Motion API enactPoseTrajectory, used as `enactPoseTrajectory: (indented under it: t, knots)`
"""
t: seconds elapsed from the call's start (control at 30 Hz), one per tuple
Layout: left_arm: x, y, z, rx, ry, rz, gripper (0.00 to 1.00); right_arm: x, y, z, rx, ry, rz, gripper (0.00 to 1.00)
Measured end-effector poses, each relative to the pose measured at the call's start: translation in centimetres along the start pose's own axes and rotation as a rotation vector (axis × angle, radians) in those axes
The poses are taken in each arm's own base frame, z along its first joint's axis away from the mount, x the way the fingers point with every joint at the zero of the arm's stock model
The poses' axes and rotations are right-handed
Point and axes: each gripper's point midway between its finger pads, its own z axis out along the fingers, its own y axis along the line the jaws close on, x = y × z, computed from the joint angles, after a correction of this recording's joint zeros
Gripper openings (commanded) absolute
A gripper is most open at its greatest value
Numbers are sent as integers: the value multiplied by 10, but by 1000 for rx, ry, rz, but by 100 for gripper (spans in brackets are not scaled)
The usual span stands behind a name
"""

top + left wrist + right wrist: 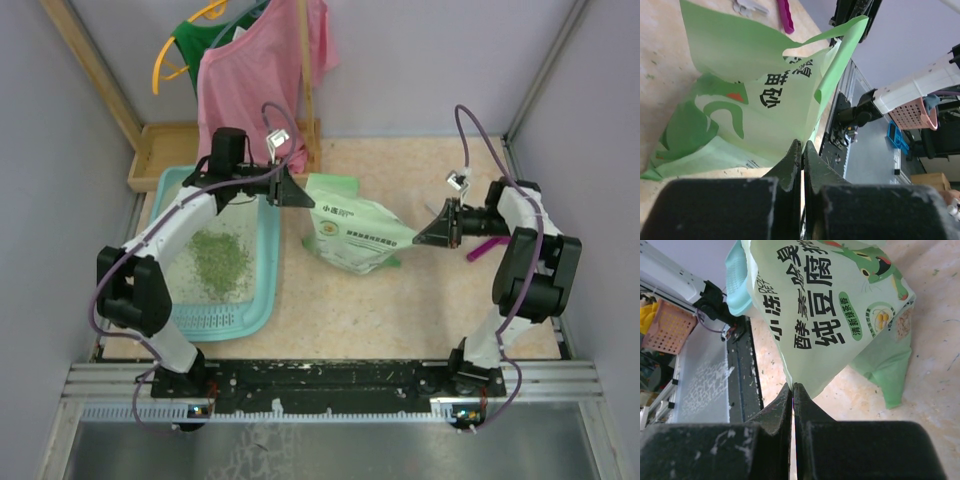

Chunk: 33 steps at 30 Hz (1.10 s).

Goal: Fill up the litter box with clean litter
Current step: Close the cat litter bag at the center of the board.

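Pointing: the large rectangular light-teal plastic litter box [268, 262] runs long-ways near to far, with its slotted grille end at the near side.
Where: left side, just left of the pale green printed plastic bag [360, 235].
Inside the box: one patchy heap of small olive-green granule litter [220, 262] around the middle, whitish base showing around it.
Counts: one box, one bag, one magenta plastic scoop [487, 248] at the right, two grippers.
Bag: stretched left to right between the grippers, can't see what's inside tbh.
Left gripper [306, 199]: pinched closed on the bag's far-left edge.
Right gripper [420, 238]: clamped tight on the bag's right corner.
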Motion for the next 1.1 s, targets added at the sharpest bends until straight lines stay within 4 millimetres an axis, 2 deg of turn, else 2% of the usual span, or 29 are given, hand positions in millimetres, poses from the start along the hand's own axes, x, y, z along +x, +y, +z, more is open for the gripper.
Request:
enactPoseTrajectory:
  t: [0.4, 0.97, 1.1]
  knots:
    - [42, 0, -15, -34, 89, -119, 0, 23, 21, 2, -10, -8, 62, 0]
    - [44, 6, -17, -138, 197, -279, 0, 27, 24, 3, -1, 70, 27, 0]
    - [42, 4, -17, -157, 214, -292, 0, 22, 20, -1, 28, 113, -46, 19]
